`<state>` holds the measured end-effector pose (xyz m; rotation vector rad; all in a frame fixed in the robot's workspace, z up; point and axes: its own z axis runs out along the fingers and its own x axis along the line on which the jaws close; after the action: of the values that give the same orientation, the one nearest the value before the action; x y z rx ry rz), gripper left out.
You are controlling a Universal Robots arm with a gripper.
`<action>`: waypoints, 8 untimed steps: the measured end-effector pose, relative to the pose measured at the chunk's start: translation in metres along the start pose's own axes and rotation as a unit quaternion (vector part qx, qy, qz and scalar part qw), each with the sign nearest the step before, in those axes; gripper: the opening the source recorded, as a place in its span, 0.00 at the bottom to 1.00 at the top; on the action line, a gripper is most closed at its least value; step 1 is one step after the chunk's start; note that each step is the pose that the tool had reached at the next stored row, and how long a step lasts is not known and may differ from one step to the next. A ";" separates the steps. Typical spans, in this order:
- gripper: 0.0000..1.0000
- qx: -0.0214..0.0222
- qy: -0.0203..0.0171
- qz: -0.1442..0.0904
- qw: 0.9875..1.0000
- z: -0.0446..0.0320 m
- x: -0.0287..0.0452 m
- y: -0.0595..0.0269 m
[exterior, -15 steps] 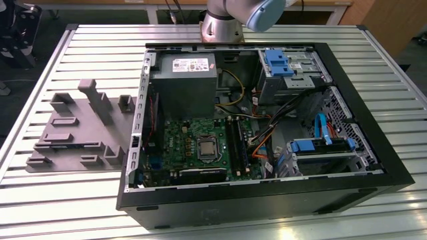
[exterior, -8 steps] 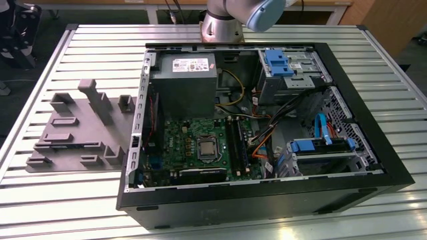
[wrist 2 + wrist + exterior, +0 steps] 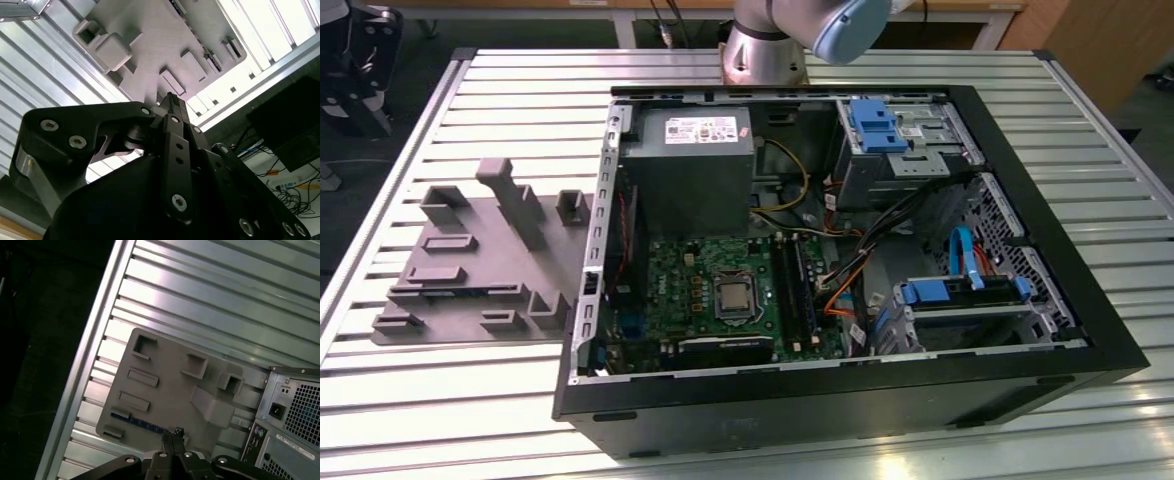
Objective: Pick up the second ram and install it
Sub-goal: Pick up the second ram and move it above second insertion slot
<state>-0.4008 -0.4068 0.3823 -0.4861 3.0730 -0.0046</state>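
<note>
one ram to count: the long, narrow blue-green circuit-board stick [image 3: 141, 423] sat in a groove along one edge of the single grey moulded fixture plate [image 3: 165, 380], out on the ribbed aluminium table [image 3: 210, 295]. one black two-fingered gripper [image 3: 172, 435] hung over that plate, its fingers pressed together with nothing between them and its tips near one end of the stick in the first wrist view. just beside the plate stood one open black computer case [image 3: 854, 400]. inside it were a green motherboard [image 3: 707, 290], a grey power supply box [image 3: 687, 170], two blue plastic drive brackets [image 3: 874, 125] and a thin blue flat cable [image 3: 965, 255]. the case's side wall stood between plate and board.
</note>
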 end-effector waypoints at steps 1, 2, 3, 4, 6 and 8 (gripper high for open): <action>0.13 0.000 0.000 -0.001 1.000 0.0001 0.0000 0.0000; 0.13 0.000 0.000 -0.001 1.000 0.0001 0.0000 0.0000; 0.13 0.000 0.000 -0.002 1.000 0.0002 0.0000 0.0000; 0.13 0.000 0.000 -0.002 1.000 0.0002 0.0000 -0.0001; 0.13 0.000 0.000 -0.009 1.000 0.0003 0.0000 -0.0001; 0.13 -0.001 0.000 -0.023 1.000 0.0005 0.0000 -0.0001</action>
<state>-0.4008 -0.4069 0.3818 -0.5566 3.0608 -0.0035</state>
